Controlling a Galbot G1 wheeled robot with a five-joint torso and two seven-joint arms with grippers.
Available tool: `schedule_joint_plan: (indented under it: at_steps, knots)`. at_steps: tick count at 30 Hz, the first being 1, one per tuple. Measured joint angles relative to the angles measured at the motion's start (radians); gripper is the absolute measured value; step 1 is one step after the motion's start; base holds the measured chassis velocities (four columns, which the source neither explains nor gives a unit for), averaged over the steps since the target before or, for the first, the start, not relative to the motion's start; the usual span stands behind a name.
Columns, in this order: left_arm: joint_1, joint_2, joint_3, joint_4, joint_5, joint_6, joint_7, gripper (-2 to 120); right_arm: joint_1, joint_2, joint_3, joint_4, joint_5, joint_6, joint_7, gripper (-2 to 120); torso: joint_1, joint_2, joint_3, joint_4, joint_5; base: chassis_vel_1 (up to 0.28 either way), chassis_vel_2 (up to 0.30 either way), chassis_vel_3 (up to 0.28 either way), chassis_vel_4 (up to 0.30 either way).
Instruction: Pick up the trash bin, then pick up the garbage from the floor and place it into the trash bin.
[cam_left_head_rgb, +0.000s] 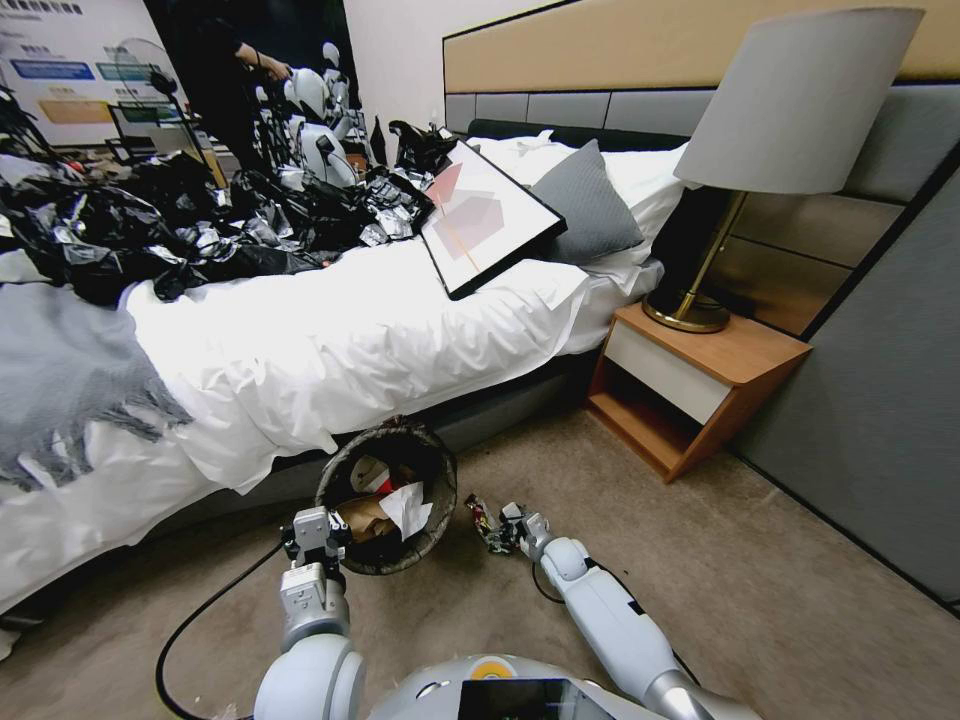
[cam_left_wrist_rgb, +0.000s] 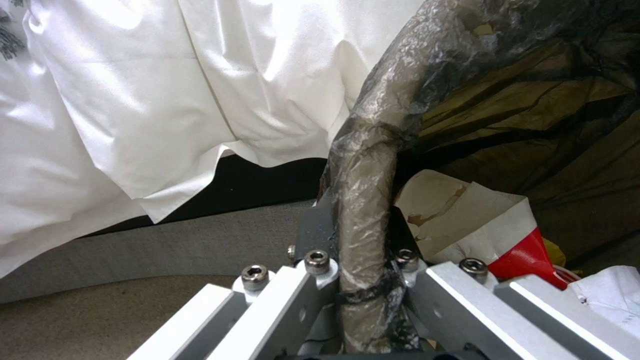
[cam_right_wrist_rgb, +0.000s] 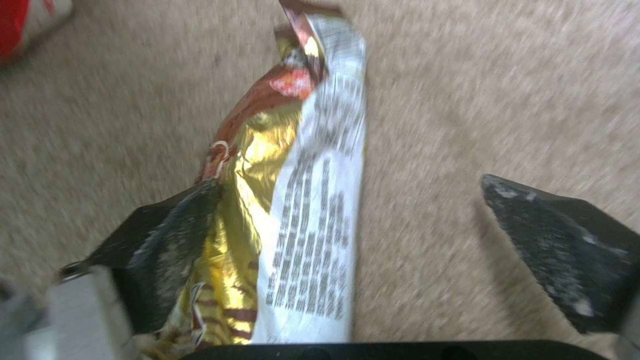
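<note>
The trash bin (cam_left_head_rgb: 432, 470), lined with a thin dark bag, tilts off the carpet beside the bed. My left gripper (cam_left_head_rgb: 316, 537) is shut on its rim (cam_left_wrist_rgb: 373, 150), one finger inside and one outside. Garbage lies inside it: a brown paper bag (cam_left_wrist_rgb: 453, 215), a red-white packet (cam_left_wrist_rgb: 527, 255) and white paper (cam_left_head_rgb: 405, 505). Right of the bin, my right gripper (cam_left_head_rgb: 508, 527) is low over the carpet and open. A gold and brown snack packet (cam_right_wrist_rgb: 300, 200) lies between its fingers, touching one finger (cam_right_wrist_rgb: 180, 220) and well apart from the other.
The bed with its hanging white duvet (cam_left_head_rgb: 330, 360) is close behind the bin. On it are a heap of black bags (cam_left_head_rgb: 150, 230) and a framed picture (cam_left_head_rgb: 485, 215). A wooden nightstand (cam_left_head_rgb: 700, 385) with a lamp stands at the right. A black cable (cam_left_head_rgb: 190, 620) crosses the carpet.
</note>
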Motion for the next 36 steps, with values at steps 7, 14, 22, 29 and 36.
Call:
schedule_joint_plan:
  at_steps: [7, 14, 22, 29, 36]
  knots:
    - [-0.001, 0.0, 0.005, 0.0, 0.003, 0.0, 0.0, 0, 0.0, 0.002, -0.001, -0.002, -0.002, 0.007, 0.005, 73, 0.0, 0.0, 0.0, 0.0, 0.0, 0.0, 0.0, 0.0, 0.0]
    - [-0.002, 0.001, 0.006, 0.0, 0.003, 0.0, 0.0, 0, -0.003, -0.001, -0.001, 0.001, -0.002, 0.009, 0.01, 50, 0.0, 0.0, 0.0, 0.0, 0.0, 0.0, 0.0, 0.0, 0.0]
    - [-0.006, 0.002, 0.007, 0.002, 0.003, 0.0, 0.0, 0, -0.003, -0.003, -0.001, 0.005, -0.002, 0.011, 0.024, 20, 0.0, 0.0, 0.0, 0.0, 0.0, 0.0, 0.0, 0.0, 0.0]
    - [-0.008, 0.005, 0.008, 0.003, 0.002, 0.002, 0.0, 0, -0.003, -0.004, 0.001, 0.004, -0.002, 0.015, 0.029, 2, 0.0, 0.0, 0.0, 0.0, 0.0, 0.0, 0.0, 0.0, 0.0]
    - [-0.011, 0.004, 0.009, 0.006, 0.001, 0.003, 0.0, 0, -0.006, -0.01, 0.005, 0.015, -0.004, 0.046, 0.05, 0, 0.0, 0.0, 0.0, 0.0, 0.0001, 0.0, 0.0, 0.0, 0.0]
